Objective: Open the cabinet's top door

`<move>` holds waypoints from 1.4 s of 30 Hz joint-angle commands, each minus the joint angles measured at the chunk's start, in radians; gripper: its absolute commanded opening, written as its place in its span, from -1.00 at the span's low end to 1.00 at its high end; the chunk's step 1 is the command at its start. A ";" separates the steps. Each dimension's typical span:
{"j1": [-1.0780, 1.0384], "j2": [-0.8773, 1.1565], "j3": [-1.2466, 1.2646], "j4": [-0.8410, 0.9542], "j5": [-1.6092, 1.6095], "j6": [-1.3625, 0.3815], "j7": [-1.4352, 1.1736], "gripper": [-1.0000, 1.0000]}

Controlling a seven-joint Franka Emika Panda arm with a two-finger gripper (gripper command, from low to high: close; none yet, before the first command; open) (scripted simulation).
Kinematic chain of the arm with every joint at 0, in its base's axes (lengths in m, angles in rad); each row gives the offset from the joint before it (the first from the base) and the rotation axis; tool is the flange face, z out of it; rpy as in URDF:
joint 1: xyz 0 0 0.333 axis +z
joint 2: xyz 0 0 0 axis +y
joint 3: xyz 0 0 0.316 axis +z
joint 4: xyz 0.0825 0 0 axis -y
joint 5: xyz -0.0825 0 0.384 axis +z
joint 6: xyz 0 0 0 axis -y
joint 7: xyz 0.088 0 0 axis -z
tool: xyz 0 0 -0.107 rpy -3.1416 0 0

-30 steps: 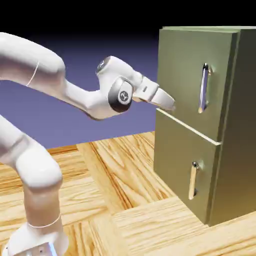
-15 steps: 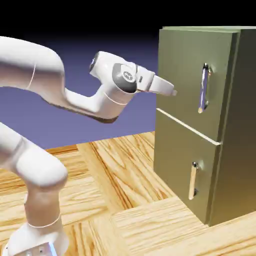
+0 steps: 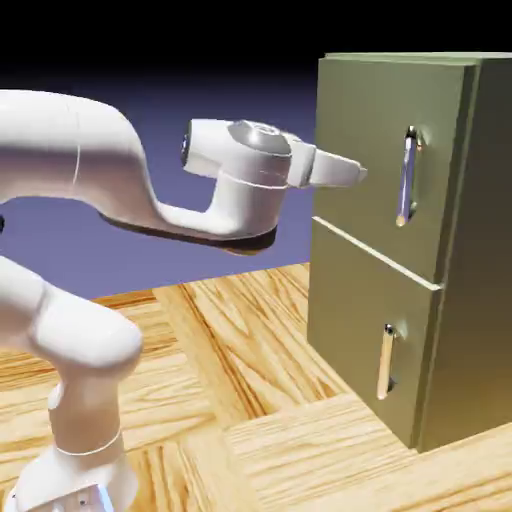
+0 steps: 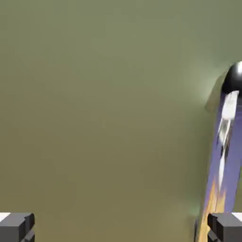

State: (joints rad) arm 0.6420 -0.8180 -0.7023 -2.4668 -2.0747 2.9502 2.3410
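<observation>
Container: The cabinet (image 3: pixel 482 250) stood upright at the exterior view's right, on the wood-patterned surface (image 3: pixel 270 380).
Container closure: The top door (image 3: pixel 365 140) and the lower door (image 3: pixel 360 320) both lay shut against the cabinet front.
Container contents: The interior was hidden behind the shut doors; what it held could not be told.
Door location: The top door formed the upper part of the cabinet front, directly above the lower door, with a thin pale seam (image 3: pixel 380 255) between them.
Door finish: The panel was flat, plain and olive-green, taller than the lower one. In the hand view it shaded from grey-green to a browner olive.
Door handle: The long silver bar handle (image 3: pixel 407 178) ran nearly vertically, near the door edge at the exterior view's right. It was glossy, with blue-violet and warm wood-coloured reflections and a dark rounded upper end.
Lower handle: A shorter bar handle (image 3: pixel 386 362) stood on the lower door, pale tan in its reflections.
Gripper position: The gripper (image 3: pixel 358 174) pointed toward the top door, on the exterior view's left of the long handle.
Jaw state: The jaws stood wide open, with nothing held between them.
Handle alignment: In the hand view, the long handle appeared at the right, its lower part beside and partly behind the right-hand fingertip (image 4: pixel 227 228). Contact could not be confirmed.
</observation>
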 commanded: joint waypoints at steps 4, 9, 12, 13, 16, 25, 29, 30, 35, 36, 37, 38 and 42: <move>0.053 -0.021 -0.059 0.029 -0.174 -0.007 0.134 0.00; 0.119 -0.047 -0.133 0.065 -0.392 -0.016 0.302 0.00; 0.159 -0.062 -0.177 0.086 -0.522 -0.022 0.403 0.00; 0.172 -0.068 -0.191 0.094 -0.566 -0.024 0.436 0.00; 0.209 -0.082 -0.233 0.114 -0.690 -0.029 0.532 0.00; 0.391 -0.004 -0.354 0.243 -0.723 -0.058 0.556 -1.00; 0.246 0.005 -0.238 0.146 -0.653 -0.114 0.556 -1.00; 0.210 0.006 -0.208 0.124 -0.634 -0.127 0.556 -1.00; 0.029 0.003 -0.048 0.018 -0.537 -0.181 0.556 -1.00; -0.007 0.000 -0.015 -0.001 -0.516 -0.190 0.556 -1.00; -0.044 -0.003 0.019 -0.020 -0.494 -0.198 0.556 -1.00; -0.080 -0.006 0.053 -0.039 -0.472 -0.205 0.556 -1.00; -0.225 -0.026 0.194 -0.107 -0.380 -0.226 0.556 -1.00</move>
State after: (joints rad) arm 0.4171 -0.8438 -0.5080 -2.5731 -2.4558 2.7252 2.8973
